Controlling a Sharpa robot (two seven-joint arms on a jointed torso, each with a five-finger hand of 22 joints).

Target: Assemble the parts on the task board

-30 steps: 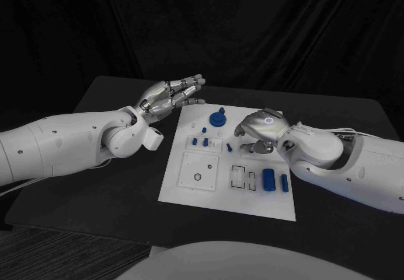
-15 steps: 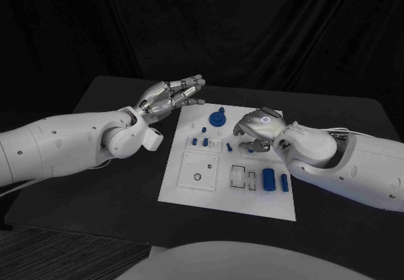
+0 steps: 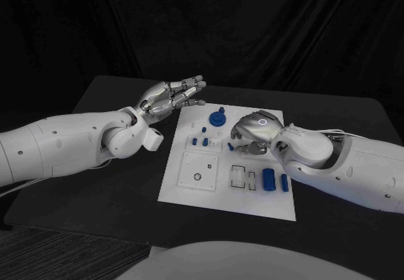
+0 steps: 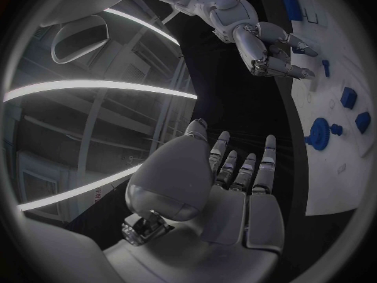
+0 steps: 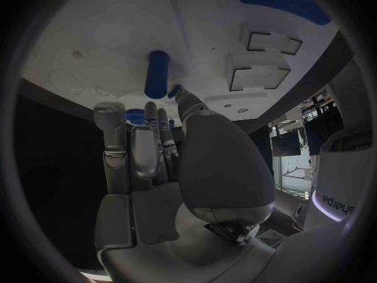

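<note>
- White rectangular task board (image 3: 195, 195), mid black table (image 3: 101, 192): carries a blue round knobbed part (image 3: 218, 119), small blue pegs (image 3: 199, 141), and blue cylinders (image 3: 268, 179) beside outlined slots.
- My left hand (image 3: 171, 94): released, fingers apart, raised off the board's far-left corner.
- My right hand (image 3: 250, 133): fingers curled down onto the board's middle; grasp hidden, cannot tell.

"sharpa" logo, upside down, on right arm (image 5: 339, 202)
</note>
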